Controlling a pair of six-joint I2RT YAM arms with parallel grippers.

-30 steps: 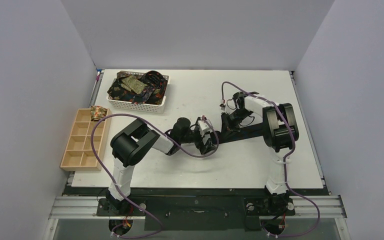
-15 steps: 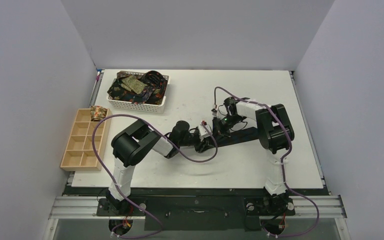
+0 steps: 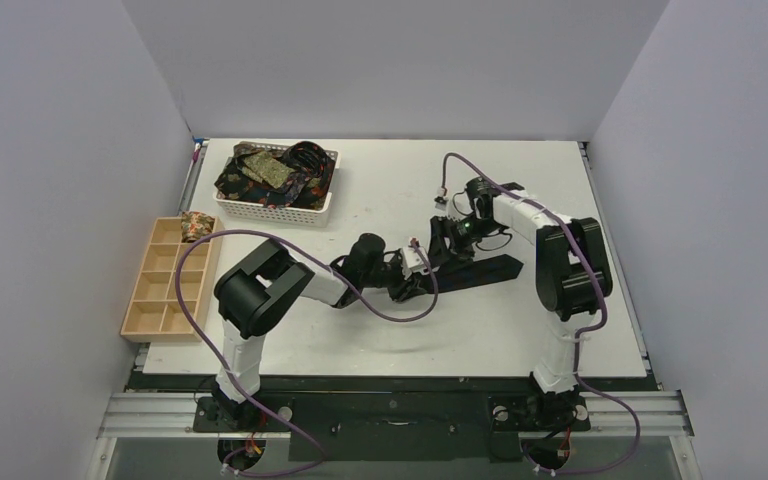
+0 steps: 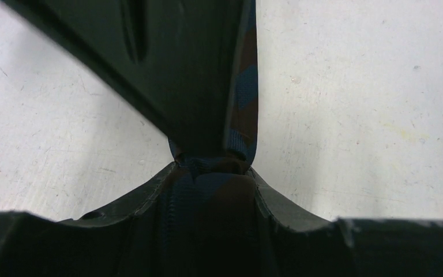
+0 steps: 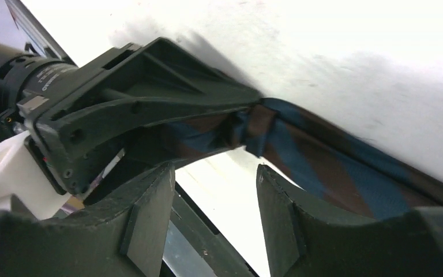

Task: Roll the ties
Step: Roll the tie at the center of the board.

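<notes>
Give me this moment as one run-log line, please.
left fingers: pinching tie end | right fingers: open, empty | tie: lying on table

Items counted: one table (image 3: 410,330); two arms, one left arm (image 3: 260,290) and one right arm (image 3: 565,270); two grippers, one left gripper (image 4: 210,168) and one right gripper (image 5: 214,173), each with two fingers (image 5: 150,219); two purple cables (image 3: 195,280), one per arm; one white lattice basket (image 3: 275,212); one pale wooden tray (image 3: 147,318), its compartments in two columns, their total too small to tell; one striped tie (image 3: 490,268) lay stretched out on the table; one rolled tie (image 3: 196,226) sat in the tray; a heap of patterned ties (image 3: 270,175) filled the basket, overlapping so that they could not be counted singly.
</notes>
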